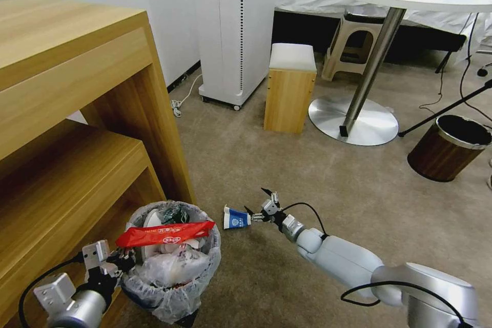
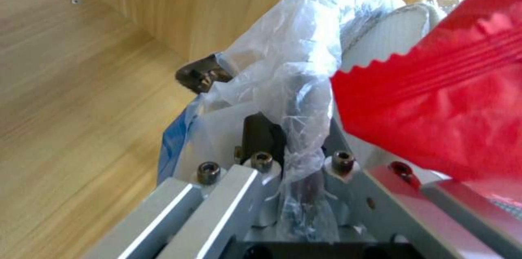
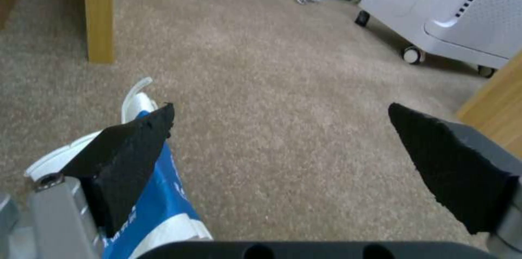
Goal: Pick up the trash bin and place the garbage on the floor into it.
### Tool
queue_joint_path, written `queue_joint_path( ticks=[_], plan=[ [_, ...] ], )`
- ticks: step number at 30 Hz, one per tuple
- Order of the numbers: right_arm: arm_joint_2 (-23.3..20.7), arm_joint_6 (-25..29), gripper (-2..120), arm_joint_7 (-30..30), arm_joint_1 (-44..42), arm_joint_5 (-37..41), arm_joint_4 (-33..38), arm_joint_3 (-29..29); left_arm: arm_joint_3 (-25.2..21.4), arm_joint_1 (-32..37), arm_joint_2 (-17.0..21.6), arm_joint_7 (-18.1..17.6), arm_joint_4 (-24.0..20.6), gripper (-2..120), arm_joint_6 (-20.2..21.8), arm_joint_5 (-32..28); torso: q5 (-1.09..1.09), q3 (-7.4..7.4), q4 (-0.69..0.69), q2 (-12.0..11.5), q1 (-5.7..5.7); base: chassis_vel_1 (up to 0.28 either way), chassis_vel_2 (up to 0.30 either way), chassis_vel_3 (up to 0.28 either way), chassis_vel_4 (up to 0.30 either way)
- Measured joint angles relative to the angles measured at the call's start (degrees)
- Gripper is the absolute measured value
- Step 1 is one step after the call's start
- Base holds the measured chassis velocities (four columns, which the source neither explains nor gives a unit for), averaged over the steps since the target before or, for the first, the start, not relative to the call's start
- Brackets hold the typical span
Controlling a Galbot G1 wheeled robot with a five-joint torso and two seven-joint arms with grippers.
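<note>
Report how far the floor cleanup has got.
Done: the bin is held at its rim by the left hand and already holds litter, with a red wrapper lying across the top. In hand: the right hand is open beside the blue-white carton on the carpet, one finger over it. Left: grip the carton and drop it in.
</note>
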Motion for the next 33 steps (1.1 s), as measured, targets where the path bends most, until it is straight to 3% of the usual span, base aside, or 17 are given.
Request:
queue_joint_path(
  ticks=[10, 33],
  plan=[
    [3.6, -1.2, 100, 0.5, -0.6, -3.2, -6.1, 2.3, 0.2, 0.2, -0.2, 0.1, -0.3, 3, -0.2, 0.0, 0.00, 0.00, -0.01, 0.0, 0.00, 0.000, 0.000, 0.000, 0.000],
    [5.7, -5.6, 100, 1.9, -1.7, -5.4, -6.7, 0.7, 0.2, -0.2, 0.0, 0.3, -0.5, 3, -0.7, -0.5, 0.00, 0.00, -0.02, 0.0, 0.00, 0.000, 0.000, 0.000, 0.000]
  ],
)
